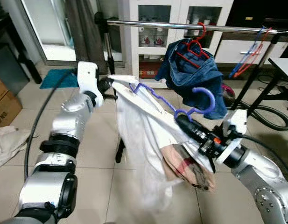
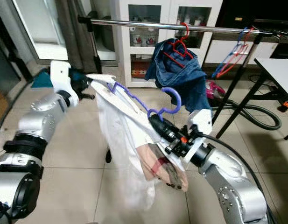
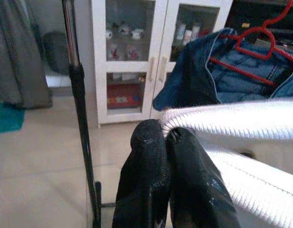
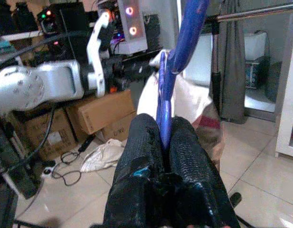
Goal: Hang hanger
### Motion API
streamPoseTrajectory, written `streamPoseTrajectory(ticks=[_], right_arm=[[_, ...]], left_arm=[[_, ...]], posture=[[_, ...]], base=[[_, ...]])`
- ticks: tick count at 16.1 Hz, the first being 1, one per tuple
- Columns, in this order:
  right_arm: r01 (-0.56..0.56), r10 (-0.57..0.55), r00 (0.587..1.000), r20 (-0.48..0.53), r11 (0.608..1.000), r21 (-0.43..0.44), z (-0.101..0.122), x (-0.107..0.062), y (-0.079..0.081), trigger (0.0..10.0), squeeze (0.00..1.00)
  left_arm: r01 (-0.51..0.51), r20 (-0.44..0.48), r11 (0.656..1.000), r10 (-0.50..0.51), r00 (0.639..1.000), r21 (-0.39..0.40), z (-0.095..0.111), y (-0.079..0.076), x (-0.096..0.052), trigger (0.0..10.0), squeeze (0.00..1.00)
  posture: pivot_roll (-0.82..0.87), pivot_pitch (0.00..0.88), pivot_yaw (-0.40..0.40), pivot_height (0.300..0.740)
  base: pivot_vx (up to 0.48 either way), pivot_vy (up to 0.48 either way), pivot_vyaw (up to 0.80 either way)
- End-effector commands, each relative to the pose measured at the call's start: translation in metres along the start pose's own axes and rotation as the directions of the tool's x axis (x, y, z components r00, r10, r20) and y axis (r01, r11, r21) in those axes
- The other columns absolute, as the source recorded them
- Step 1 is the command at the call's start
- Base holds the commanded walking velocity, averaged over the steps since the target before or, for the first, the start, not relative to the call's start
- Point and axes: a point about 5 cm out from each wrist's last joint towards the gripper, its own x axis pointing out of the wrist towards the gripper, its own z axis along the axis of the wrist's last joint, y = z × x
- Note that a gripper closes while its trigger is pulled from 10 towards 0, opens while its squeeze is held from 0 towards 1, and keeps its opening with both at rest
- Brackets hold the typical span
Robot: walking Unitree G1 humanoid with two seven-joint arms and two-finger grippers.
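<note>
Across the upper scene, spanning one silver rail (image 1: 181,25), with one denim garment (image 1: 193,77) draped on one red hanger (image 1: 193,46) hooked over it, and a cluster of blue and red hangers (image 1: 249,51) dangling near the rail's right end. Behind that, standing one white glass-door cabinet (image 1: 158,28).

Below the rail, hanging one white garment (image 1: 144,149) with a plaid-lined piece at its lower right, carried on one purple hanger (image 1: 200,100) held well under the rail, hook curling upward beside the denim.

Gripping from two sides: right end effector (image 1: 181,122) reaching up from the lower right, left end effector (image 1: 108,85) holding the garment's far shoulder.

Looking along the right wrist: black fingers (image 4: 146,142) pressing together on the purple hanger's stem, opposite arm and cardboard boxes (image 4: 106,111) behind. Looking along the left wrist: fingers (image 3: 148,161) squeezing together on the white ribbed edge (image 3: 231,121), with the rack's dark upright post (image 3: 80,109) beside, detail lost to the head views.
</note>
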Motion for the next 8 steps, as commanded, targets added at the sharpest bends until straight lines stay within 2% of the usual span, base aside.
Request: streamPoseTrajectory(ticks=[1, 2, 3, 4, 5, 6, 7, 8], right_arm=[[0.007, -0.006, 0.998, 0.062, 1.0, -0.014, 0.014, 0.0, -0.002, 10.0, 0.0], [-0.033, 0.033, 0.999, 0.006, 0.999, -0.032, 0.008, 0.003, 0.005, 10.0, 0.0], [-0.05, 0.049, 0.998, -0.029, 0.998, -0.035, 0.003, 0.004, 0.007, 10.0, 0.0], [0.017, -0.054, 0.977, -0.206, 0.984, -0.179, -0.016, 0.004, -0.002, 10.0, 0.0], [0.048, -0.123, 0.955, -0.27, 0.962, -0.27, -0.024, 0.003, -0.01, 10.0, 0.0], [0.094, -0.185, 0.945, -0.269, 0.944, -0.316, -0.026, 0.005, -0.016, 10.0, 0.0], [0.112, -0.201, 0.947, -0.251, 0.938, -0.328, -0.024, 0.007, -0.017, 10.0, 0.0], [0.054, -0.156, 0.952, -0.263, 0.932, -0.358, -0.023, 0.01, -0.012, 10.0, 0.0]], left_arm=[[0.018, 0.013, 1.0, -0.018, 1.0, 0.021, 0.002, -0.006, 0.001, 0.0, 0.0], [0.074, 0.03, 0.997, -0.074, 0.997, 0.007, 0.003, -0.02, 0.004, 0.0, 0.0], [0.082, 0.042, 0.997, -0.081, 0.996, -0.006, 0.005, -0.024, 0.005, 0.0, 0.0], [0.128, 0.078, 0.992, -0.129, 0.989, 0.015, 0.017, -0.033, 0.008, 0.0, 0.0], [0.148, 0.097, 0.989, -0.15, 0.984, 0.028, 0.025, -0.036, 0.009, 0.0, 0.0], [0.177, 0.11, 0.983, -0.181, 0.977, 0.049, 0.034, -0.038, 0.01, 0.0, 0.0], [0.195, 0.114, 0.978, -0.202, 0.973, 0.071, 0.04, -0.038, 0.011, 0.0, 0.0], [0.209, 0.109, 0.974, -0.218, 0.97, 0.085, 0.044, -0.038, 0.01, 0.0, 0.0]], posture=[[0.05, 0.0, 0.03, 0.74], [0.04, 0.0, 0.031, 0.74], [0.04, 0.0, 0.031, 0.74], [0.04, 0.0, 0.032, 0.74], [0.04, 0.0, 0.034, 0.74], [0.04, 0.0, 0.035, 0.74], [0.04, 0.0, 0.035, 0.74], [0.04, 0.0, 0.032, 0.74]], base=[[0.0, 0.0, 0.0], [0.0, 0.0, 0.0], [0.0, 0.0, 0.0], [0.0, 0.0, 0.0], [0.0, 0.0, 0.0], [0.0, 0.0, 0.0], [0.0, 0.0, 0.0], [0.0, 0.0, 0.0]])
